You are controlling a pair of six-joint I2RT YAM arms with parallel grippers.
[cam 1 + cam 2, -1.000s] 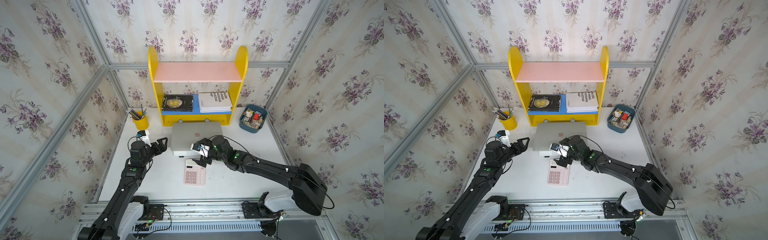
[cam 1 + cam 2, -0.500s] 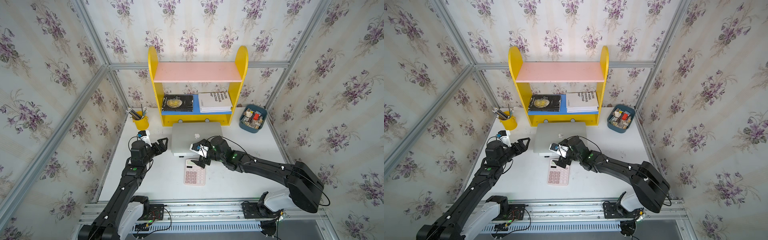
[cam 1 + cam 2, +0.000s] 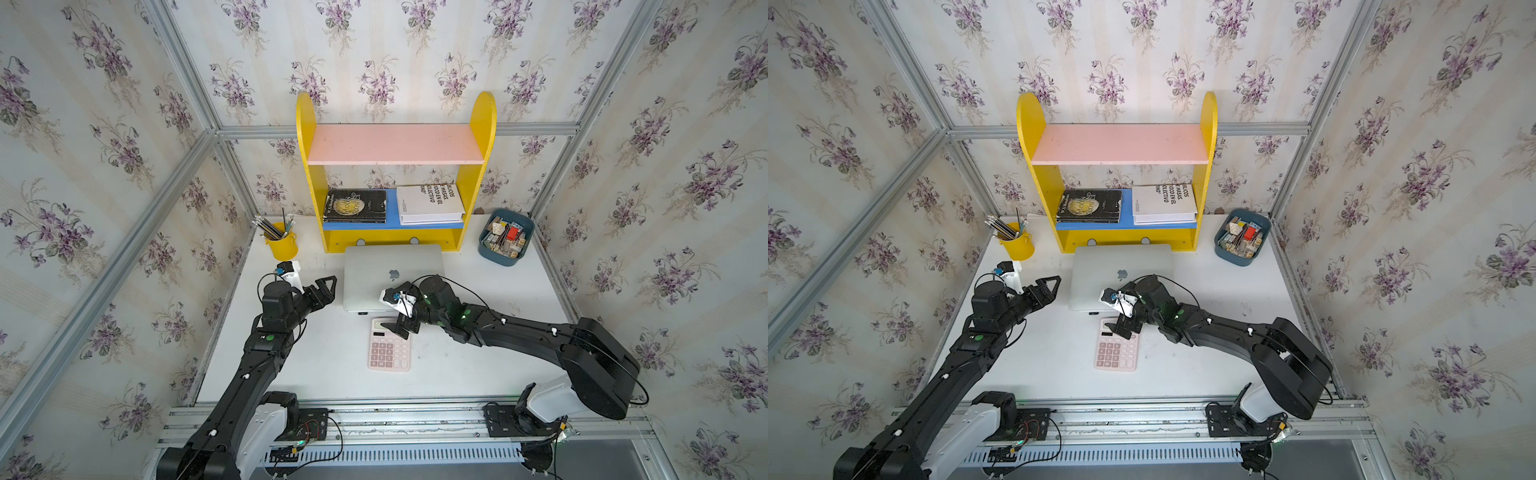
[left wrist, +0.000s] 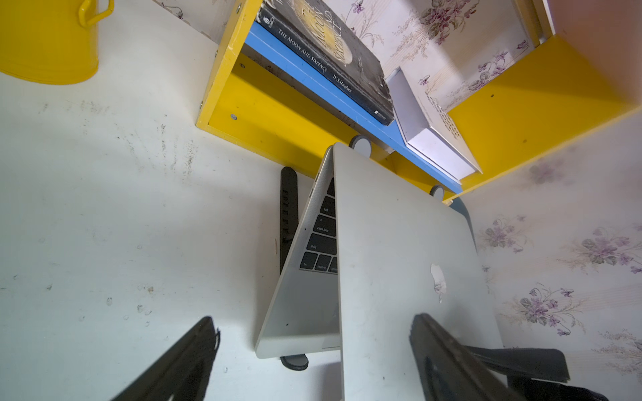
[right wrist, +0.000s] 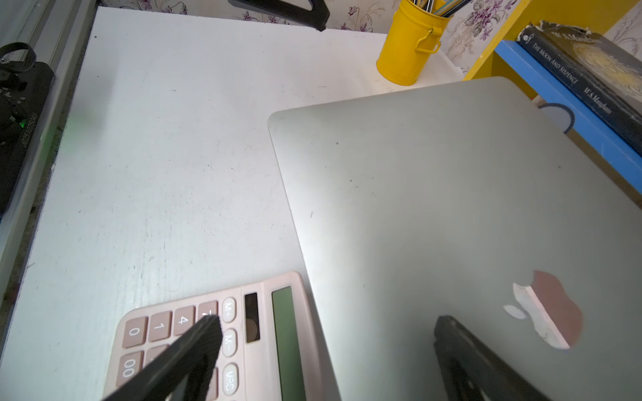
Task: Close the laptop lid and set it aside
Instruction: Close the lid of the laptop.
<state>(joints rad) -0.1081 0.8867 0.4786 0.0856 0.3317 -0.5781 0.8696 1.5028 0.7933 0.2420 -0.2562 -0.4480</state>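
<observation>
Left fingers: apart, holding nothing, beside the lid's edge.
Right fingers: apart, empty, one over the calculator, one over the lid.
Left wrist only: lid ajar, keys visible.
Laptop: silver, on the tabletop before the shelf.

The laptop sits on the white bench with the laptop lid partly down over the black keys. Two dark fingers stand wide apart, touching nothing. A yellow shelf holds two books.
</observation>
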